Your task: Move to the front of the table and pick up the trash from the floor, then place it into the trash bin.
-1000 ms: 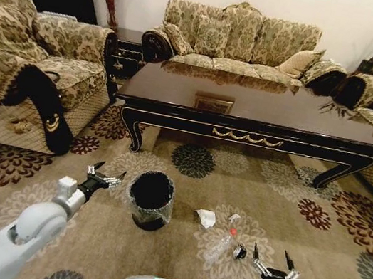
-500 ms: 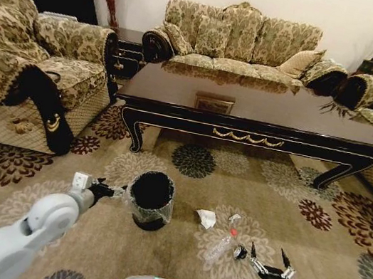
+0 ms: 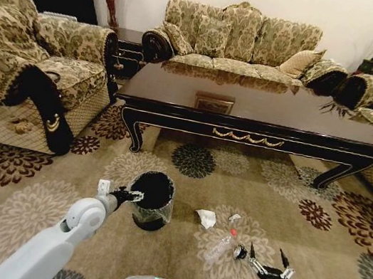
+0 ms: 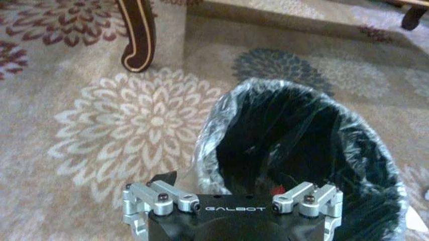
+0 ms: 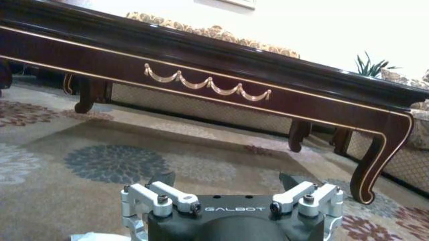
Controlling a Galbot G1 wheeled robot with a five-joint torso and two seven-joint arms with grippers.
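Trash on beige floral carpet (image 3: 171, 267): crumpled white paper (image 3: 206, 218), clear plastic bottle (image 3: 219, 247). Left gripper (image 3: 131, 194) at black lined bin (image 3: 152, 201), open; right gripper (image 3: 266, 260) spread, empty.

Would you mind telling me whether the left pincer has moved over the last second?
Yes. The left pincer has swung rightward to the trash bin rim; the bin and table have stayed put.

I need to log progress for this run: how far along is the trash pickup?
Done: the robot faces the table. In hand: the left gripper is at the trash bin rim; the right gripper is open beside the bottle. Left: crumpled paper, bottle and black piece lie on the floor, unbinned.
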